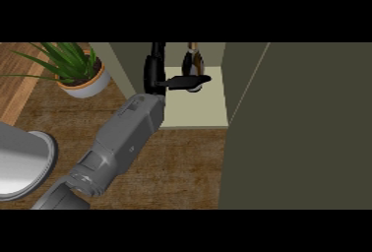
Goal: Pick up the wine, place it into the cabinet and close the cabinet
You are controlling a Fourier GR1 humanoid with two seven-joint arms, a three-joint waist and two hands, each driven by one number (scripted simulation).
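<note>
The left hand is inside the cabinet, its thumb reaching sideways to touch the base of the wine while the long black fingers run up along the cabinet's left inner edge; the thumb rests against the bottle, but whether the fingers are wrapped round it or already spread apart I cannot tell from this angle. The wine stands roughly upright on the pale cabinet shelf, toward the back, dark glass with a tan neck. The grey forearm stretches from the lower left up into the opening. To do this step well, I judge the bottle should be settled flat on the shelf before the hand lets go, then the hand drawn straight back out along the forearm's line (a sideways sweep could knock the bottle over). The cabinet door stands wide open at the right, a broad dark olive panel, so closing is not yet done and the arm must be clear of the opening first. The right hand shows nowhere. Off to the left sit a potted plant and a grey round rim on the wooden counter.
</note>
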